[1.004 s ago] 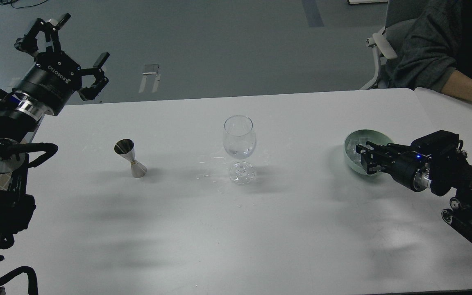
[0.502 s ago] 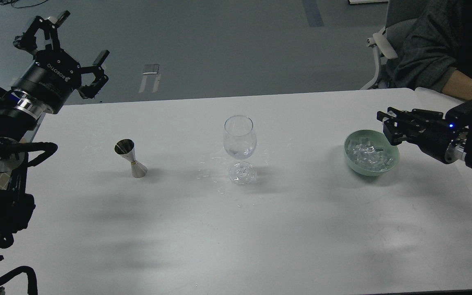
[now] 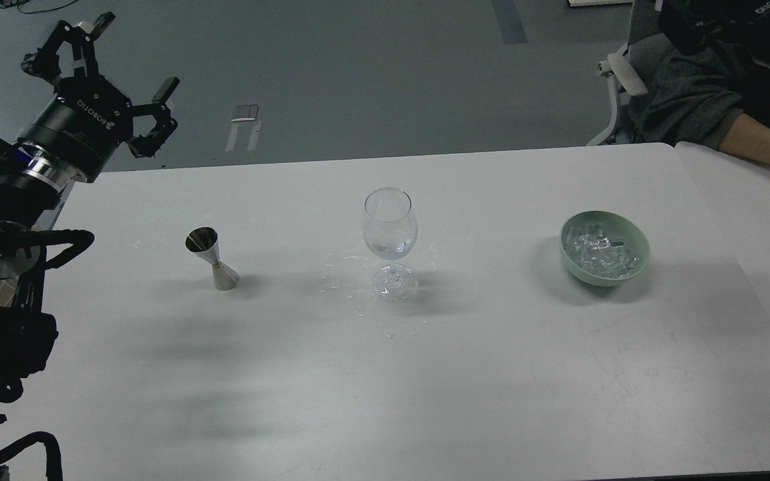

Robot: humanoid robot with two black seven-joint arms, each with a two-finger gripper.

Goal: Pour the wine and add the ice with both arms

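A clear stemmed wine glass [image 3: 390, 224] stands upright at the table's middle with a little colourless wine [image 3: 389, 249] in the bottom of its bowl. A pale green bowl [image 3: 639, 266] at the right holds several clear ice cubes [image 3: 600, 250]. A steel jigger [image 3: 212, 258] stands left of the glass. My left gripper [image 3: 132, 57] is open and empty, raised beyond the table's far left corner. My right gripper [image 3: 699, 23] is a dark shape at the top right edge, high above the bowl; its fingers cannot be told apart.
Small clear droplets or shards [image 3: 351, 294] lie on the white table [image 3: 425, 387] around the glass foot. A seated person's grey-sleeved arm [image 3: 699, 100] rests at the far right corner beside a white chair [image 3: 615, 73].
My right arm has lifted out of the ice bowl and swung up and back to the top right edge. The left arm has hardly moved.
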